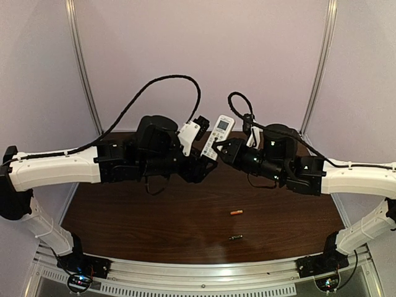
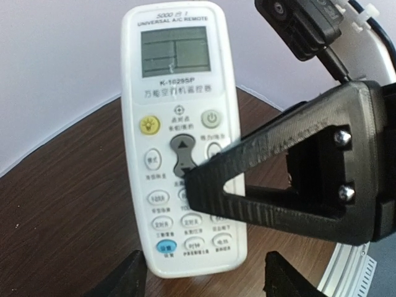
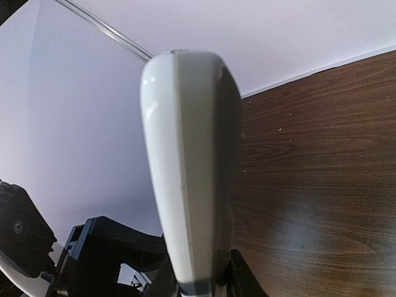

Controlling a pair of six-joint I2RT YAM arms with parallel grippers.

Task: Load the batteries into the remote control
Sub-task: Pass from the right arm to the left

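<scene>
Remote control (image 2: pixel 179 111) stood upright in the air above the far part of the table (image 1: pixel 154 223), its button face toward the left wrist camera. The right gripper (image 1: pixel 219 148) was clamped across its middle. The left gripper (image 2: pixel 207 279) had its jaws apart astride the lower end, gripping nothing. The orange battery (image 1: pixel 236 212) and the dark battery (image 1: pixel 235 237) lay on the wood, well apart from it. The back probably needed turning outward, with a firm second grip taken before any release. Print read "UNIVERSAL A/C REMOTE" and, seemingly, "K-1029SP".
</scene>
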